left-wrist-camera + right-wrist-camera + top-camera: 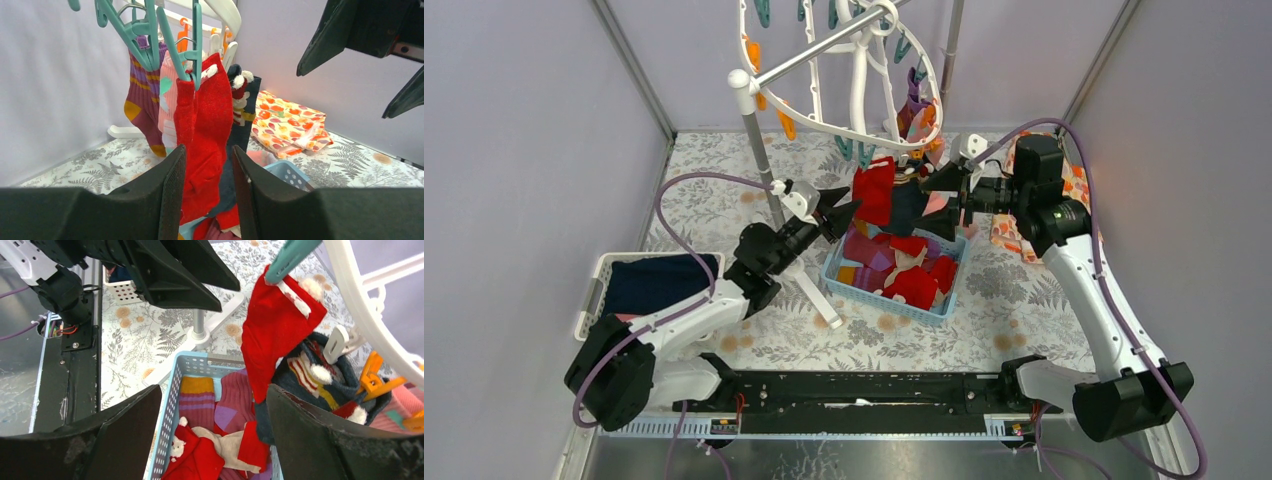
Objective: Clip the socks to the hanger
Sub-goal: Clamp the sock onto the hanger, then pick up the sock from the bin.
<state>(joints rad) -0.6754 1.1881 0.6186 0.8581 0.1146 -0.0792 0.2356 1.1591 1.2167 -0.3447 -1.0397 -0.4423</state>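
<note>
Ahead of left fingers — red sock

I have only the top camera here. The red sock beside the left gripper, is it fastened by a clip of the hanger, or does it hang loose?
Observer: Fastened. The left wrist view shows a teal clip biting the top of the red sock.
Operator: Where are the left fingers?
Observer: The left gripper is just short of the sock's lower part, with the fingers apart. They do not touch it.
Operator: Does anything hang behind it?
Observer: Yes, a navy sock with white bobbles hangs just behind the red one.
</note>
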